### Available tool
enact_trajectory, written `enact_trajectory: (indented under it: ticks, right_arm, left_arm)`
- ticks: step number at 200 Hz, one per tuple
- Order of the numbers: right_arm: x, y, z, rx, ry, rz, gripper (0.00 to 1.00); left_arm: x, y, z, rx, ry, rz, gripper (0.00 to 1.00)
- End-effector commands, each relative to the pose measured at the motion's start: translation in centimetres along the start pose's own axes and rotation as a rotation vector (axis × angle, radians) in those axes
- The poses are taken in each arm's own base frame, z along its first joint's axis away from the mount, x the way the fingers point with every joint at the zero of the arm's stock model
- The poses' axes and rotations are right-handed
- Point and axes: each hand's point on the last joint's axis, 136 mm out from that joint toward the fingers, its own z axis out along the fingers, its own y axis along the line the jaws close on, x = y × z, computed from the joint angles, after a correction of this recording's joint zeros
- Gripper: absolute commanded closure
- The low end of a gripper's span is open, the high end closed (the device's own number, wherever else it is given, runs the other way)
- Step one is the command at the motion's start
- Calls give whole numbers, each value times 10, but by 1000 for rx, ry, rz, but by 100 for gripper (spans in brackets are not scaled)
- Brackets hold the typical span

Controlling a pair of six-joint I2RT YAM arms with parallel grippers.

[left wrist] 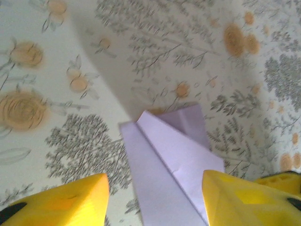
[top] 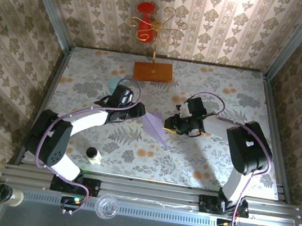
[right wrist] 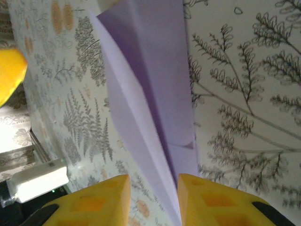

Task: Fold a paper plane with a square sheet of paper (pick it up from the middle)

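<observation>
The flowered table carries everything, and the wooden board sits at its far side. Nearer than the board, slightly to its right, the paper plane stands with its folds raised, already a dart, so I judge the folding done. My left gripper, near-left of the board, straddles it with fingers spread. My right gripper, near-right, stands narrowly parted around the crease, pinching nothing.

A floral-patterned counter carries an orange-brown wooden board at its far edge, with a gold wire stand rising from it and a red ornament on that. A pale teal cup sits left of centre. A small dark-capped bottle stands near the front left.
</observation>
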Motion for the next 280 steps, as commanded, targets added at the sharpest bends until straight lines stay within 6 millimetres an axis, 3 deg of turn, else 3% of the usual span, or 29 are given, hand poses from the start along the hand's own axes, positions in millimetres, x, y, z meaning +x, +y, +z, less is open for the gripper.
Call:
enact_trajectory:
  ticks: [1,28,118,155,229,280]
  right_arm:
    - [-14,11,3,-37,-2,-62,66]
    - [-16,8,10,-38,14,-65,68]
    - [-12,4,23,-73,61,-53,78]
    - [-12,5,23,-85,66,-40,89]
    - [-32,27,13,-180,-36,165,95]
    - [-54,32,7,-282,-116,336,96]
  left_arm:
    - [-6,-4,-6,41,-53,-39,37]
    - [-3,1,-6,77,-59,-88,27]
    - [-2,2,-5,109,-66,-102,17]
    - [4,-3,-5,141,-40,-125,17]
    - [64,-42,1,310,96,-269,16]
    - [81,-64,18,414,141,-330,15]
